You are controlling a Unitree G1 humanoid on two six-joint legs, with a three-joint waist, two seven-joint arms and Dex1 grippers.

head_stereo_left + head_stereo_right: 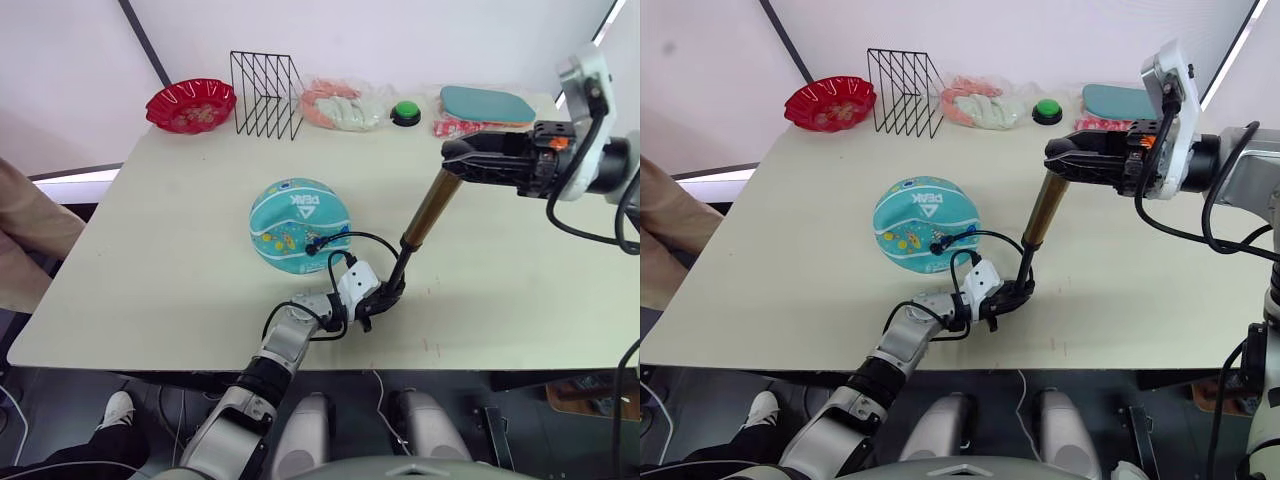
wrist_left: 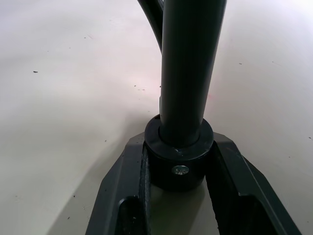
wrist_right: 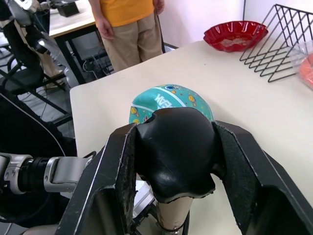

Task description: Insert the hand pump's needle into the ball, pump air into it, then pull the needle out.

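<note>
Two grips on the stiff pump (image 1: 432,208): left gripper (image 1: 378,300) clamps its base, right gripper (image 1: 470,160) its handle; ball (image 1: 300,226) mid-table looks light, may roll.

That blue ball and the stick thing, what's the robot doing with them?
It is pumping up the ball. The left hand clamps the black base of the hand pump against the table, and the right hand grips the pump's black handle up top, with the gold barrel tilted between them. A thin black hose loops from the pump's base to the ball, where the needle appears to be plugged in.
</note>
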